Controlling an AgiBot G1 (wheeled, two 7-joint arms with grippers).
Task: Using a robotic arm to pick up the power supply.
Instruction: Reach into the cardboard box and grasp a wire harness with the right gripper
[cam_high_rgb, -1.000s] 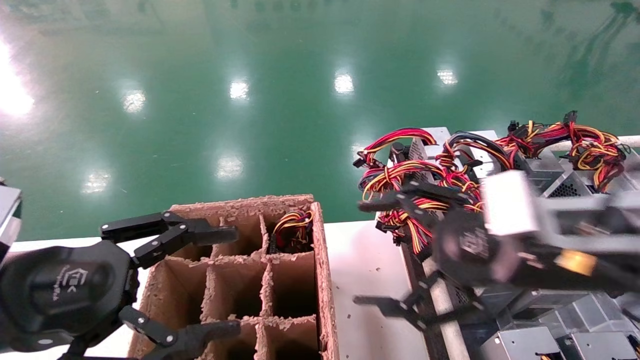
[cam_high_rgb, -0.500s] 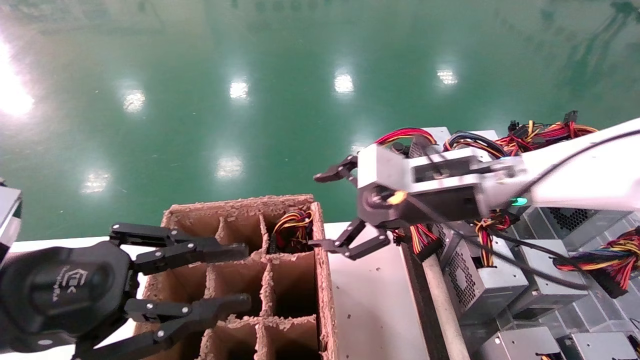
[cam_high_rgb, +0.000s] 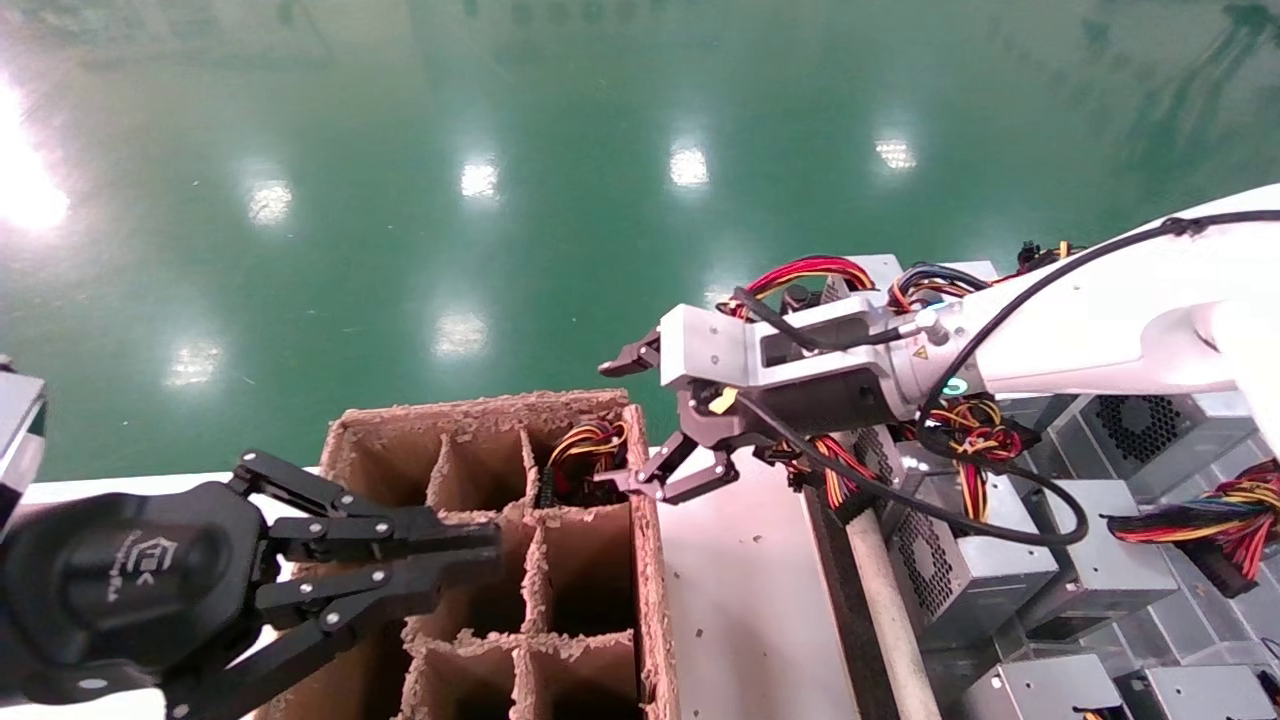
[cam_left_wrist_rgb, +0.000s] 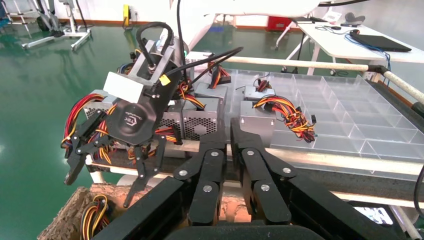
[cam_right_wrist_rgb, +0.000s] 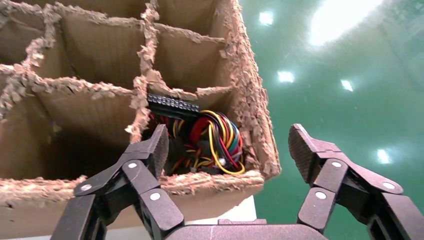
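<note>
Two grippers in view: right gripper (cam_high_rgb: 645, 425) w/ fingers spread wide and empty, straddling the far corner of the cardboard divider crate (cam_high_rgb: 650, 560); left gripper (cam_high_rgb: 440, 550) w/ fingers pressed together on nothing, over the crate's near cells. Crate sits on a white tabletop (cam_high_rgb: 745, 590); glossy green floor (cam_high_rgb: 500, 200) beyond. Power supply (cam_high_rgb: 585, 460) stands in the crate's far corner cell, long axis going down into it, wire bundle up; its metal body is hidden. More power supplies (cam_high_rgb: 1010, 560) lie to the robot's right, partly cut off.
</note>
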